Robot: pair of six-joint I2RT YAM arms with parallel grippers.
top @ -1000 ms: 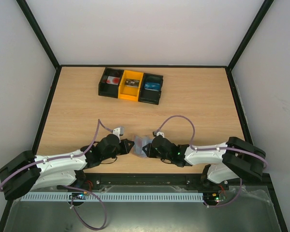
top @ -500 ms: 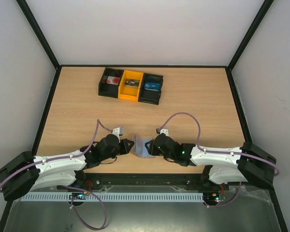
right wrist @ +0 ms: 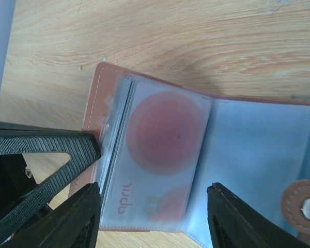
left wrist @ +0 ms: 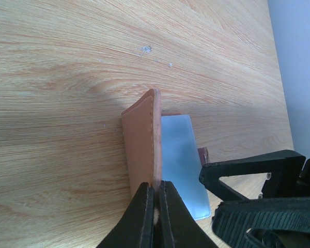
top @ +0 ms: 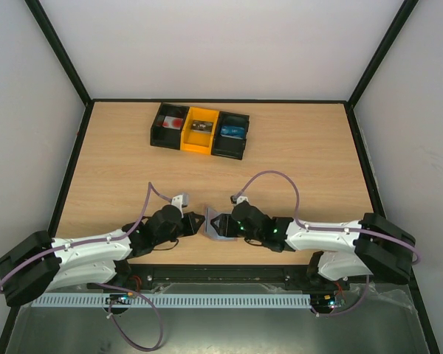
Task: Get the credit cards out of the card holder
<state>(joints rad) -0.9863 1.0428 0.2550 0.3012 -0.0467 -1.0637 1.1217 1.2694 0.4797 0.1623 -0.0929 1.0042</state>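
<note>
Left tool [left wrist: 156, 190] pinches the card holder [left wrist: 142, 144]; right tool [right wrist: 154, 192] faces it, parted.

The right gripper [right wrist: 152, 199] has spread its jaws wider over the card holder [right wrist: 248, 144].

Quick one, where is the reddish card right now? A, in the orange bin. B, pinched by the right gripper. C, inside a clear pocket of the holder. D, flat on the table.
C: the right wrist view shows the reddish card behind a clear pocket of the open holder, with the right gripper open astride it.
</note>
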